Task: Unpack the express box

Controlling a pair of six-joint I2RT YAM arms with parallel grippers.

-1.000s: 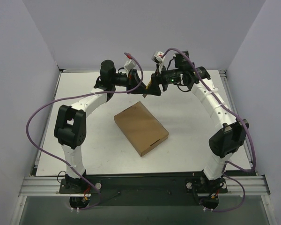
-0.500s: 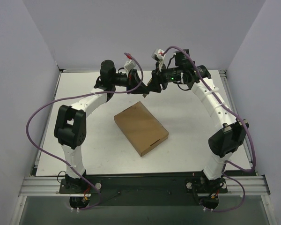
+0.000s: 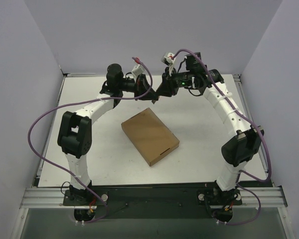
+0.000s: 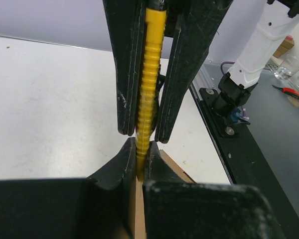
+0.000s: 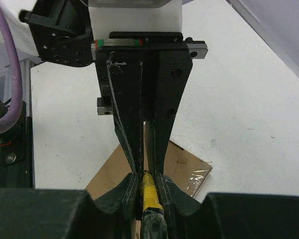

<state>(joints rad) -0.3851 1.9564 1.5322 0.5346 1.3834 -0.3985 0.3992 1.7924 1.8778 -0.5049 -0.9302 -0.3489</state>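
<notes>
Behind express box (image 3: 150, 136) | left gripper (image 4: 141, 152), right gripper (image 5: 147, 179) pinch yellow knife (image 4: 152, 59)

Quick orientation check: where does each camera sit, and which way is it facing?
Top external: above, behind the bases, looking down on table, express box and both arms.
Left wrist: faces rightward along the left gripper to the right gripper.
Right wrist: faces leftward along the right gripper to the left gripper.
Shared: both wrist views show the yellow knife gripped by both grippers, above the box.
</notes>
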